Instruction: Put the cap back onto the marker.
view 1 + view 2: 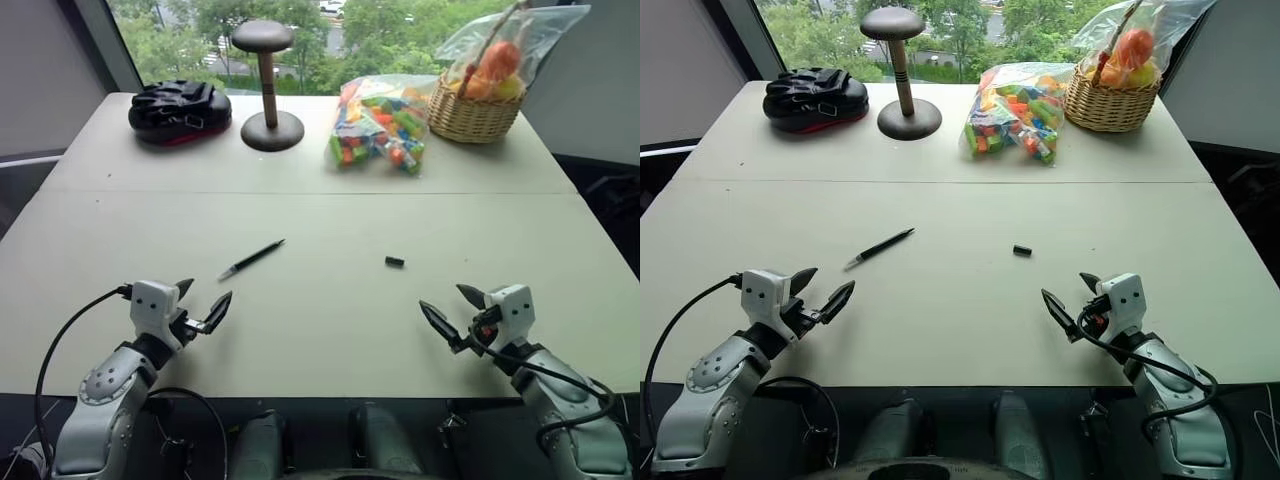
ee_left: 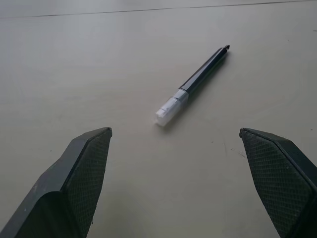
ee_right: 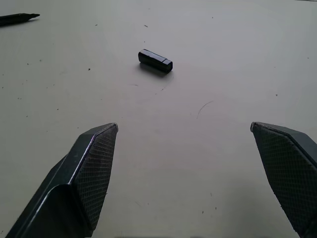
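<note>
Across the pale table (image 1: 300,330) a thin seam runs side to side, and behind the far edge a window gives onto green trees. Along that far edge stand a black padded mitt (image 1: 180,108) near the left corner, a brown wooden stand (image 1: 268,85), a clear bag of coloured blocks (image 1: 380,125), and a wicker basket (image 1: 472,115) of what looks like fruit under plastic wrap, near the right corner.

Nearer the middle the marker (image 1: 252,259) lies flat and aslant, its paler end toward the near left. The cap (image 1: 394,262) lies on its side well apart from it, to the right.

Both grippers hover at the near edge. The left gripper (image 1: 203,307) has its fingers spread wide and holds nothing; the marker lies ahead of it, untouched. The right gripper (image 1: 452,312) is likewise wide apart and empty, with the cap ahead of it, clear of both fingers.

From the left wrist the marker's (image 2: 194,85) pale end shows as a stepped white block, and its far end as a fine point. From the right wrist the cap (image 3: 155,61) reads as a short dark tube with one end open toward the gripper, and the marker's (image 3: 19,18) tip peeks in at a corner.
</note>
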`<control>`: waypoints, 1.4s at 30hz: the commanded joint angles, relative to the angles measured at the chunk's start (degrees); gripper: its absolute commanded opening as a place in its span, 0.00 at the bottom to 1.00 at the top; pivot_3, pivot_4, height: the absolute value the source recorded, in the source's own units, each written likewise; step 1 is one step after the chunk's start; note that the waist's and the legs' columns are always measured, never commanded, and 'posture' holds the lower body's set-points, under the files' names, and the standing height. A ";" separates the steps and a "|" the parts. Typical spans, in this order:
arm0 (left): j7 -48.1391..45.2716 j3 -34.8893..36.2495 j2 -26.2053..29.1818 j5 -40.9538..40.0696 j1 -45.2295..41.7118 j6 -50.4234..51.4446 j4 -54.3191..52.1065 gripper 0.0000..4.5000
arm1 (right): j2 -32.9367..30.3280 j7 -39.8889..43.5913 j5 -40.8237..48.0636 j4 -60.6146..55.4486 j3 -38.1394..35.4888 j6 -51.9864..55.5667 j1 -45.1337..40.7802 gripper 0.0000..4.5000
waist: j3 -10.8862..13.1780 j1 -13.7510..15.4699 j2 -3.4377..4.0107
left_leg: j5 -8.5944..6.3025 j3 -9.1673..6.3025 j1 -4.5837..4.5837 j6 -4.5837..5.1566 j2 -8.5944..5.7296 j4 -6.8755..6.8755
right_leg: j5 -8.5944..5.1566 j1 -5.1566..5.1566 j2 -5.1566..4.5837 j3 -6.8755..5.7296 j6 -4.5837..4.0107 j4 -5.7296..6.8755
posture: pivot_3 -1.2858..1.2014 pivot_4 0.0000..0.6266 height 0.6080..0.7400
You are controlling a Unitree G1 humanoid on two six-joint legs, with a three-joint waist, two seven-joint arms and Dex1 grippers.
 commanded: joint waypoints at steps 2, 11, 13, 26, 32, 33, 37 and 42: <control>0.54 0.08 -0.05 0.23 -0.24 -0.29 -2.72 0.96 | 0.15 -0.29 -0.07 -0.34 -0.45 -1.52 -0.32 1.00 | 0.00 -0.02 0.00 | 0.00 0.00 0.00 0.00 0.00 -0.01 | 0.00 0.00 0.00 0.00 0.00 0.00 | 0.52 0.24 1.00; 0.25 0.32 -0.14 -0.21 -0.21 -0.80 -2.31 0.96 | 0.08 -0.45 -0.08 0.21 -0.49 -2.13 -0.23 1.00 | 0.00 -0.03 0.00 | 0.01 0.01 0.00 -0.01 -0.01 -0.04 | 0.00 -0.01 -0.01 0.00 0.00 -0.01 | 0.52 0.24 1.00; 0.19 0.36 -0.11 -0.16 -0.18 -0.90 -2.20 0.96 | 0.10 -0.49 -0.09 0.27 -0.43 -2.20 -0.26 1.00 | 0.00 -0.03 0.00 | 0.01 0.01 0.00 -0.01 -0.01 -0.04 | 0.00 -0.01 -0.01 0.00 0.00 -0.01 | 0.52 0.24 1.00; 0.19 0.12 -0.09 0.14 -1.11 -0.93 -1.17 0.96 | 0.14 -0.67 -0.31 0.75 -0.33 -2.55 -0.74 1.00 | 0.00 -0.02 0.00 | 0.02 0.01 0.01 -0.03 -0.01 -0.11 | 0.00 -0.03 -0.01 0.00 0.00 -0.03 | 0.52 0.24 1.00; 0.18 0.16 -0.03 0.28 -1.47 -0.95 -0.74 0.96 | 0.01 -0.71 -0.56 0.80 -0.18 -2.85 -0.89 1.00 | 0.00 -0.02 0.00 | 0.04 0.03 0.02 -0.05 -0.02 -0.19 | 0.00 -0.05 -0.01 0.00 0.00 -0.04 | 0.52 0.24 1.00; 0.11 0.33 0.10 0.28 -1.48 -0.97 -0.52 0.96 | -0.45 -0.47 -0.94 0.59 -0.08 -3.16 -0.99 1.00 | 0.00 -0.02 0.00 | 0.05 0.02 0.03 -0.06 -0.02 -0.22 | 0.00 -0.05 -0.01 0.00 0.00 -0.04 | 0.52 0.24 1.00; -0.85 1.07 1.21 0.20 -1.81 -0.90 0.89 0.96 | -3.27 3.75 0.96 -3.47 2.02 -0.92 -1.50 1.00 | 0.00 -0.02 0.00 | 0.07 0.03 0.06 -0.07 -0.03 -0.28 | 0.00 -0.05 -0.01 0.00 0.00 -0.05 | 0.52 0.24 1.00; -4.35 1.04 3.93 0.90 -2.46 -2.86 4.32 0.96 | -8.36 10.75 0.73 -8.75 9.97 1.42 -2.04 1.00 | -0.01 -0.05 -0.02 | 0.09 0.03 0.10 -0.08 -0.02 -0.38 | -0.01 -0.07 0.00 -0.08 -0.02 -0.04 | 0.52 0.24 1.00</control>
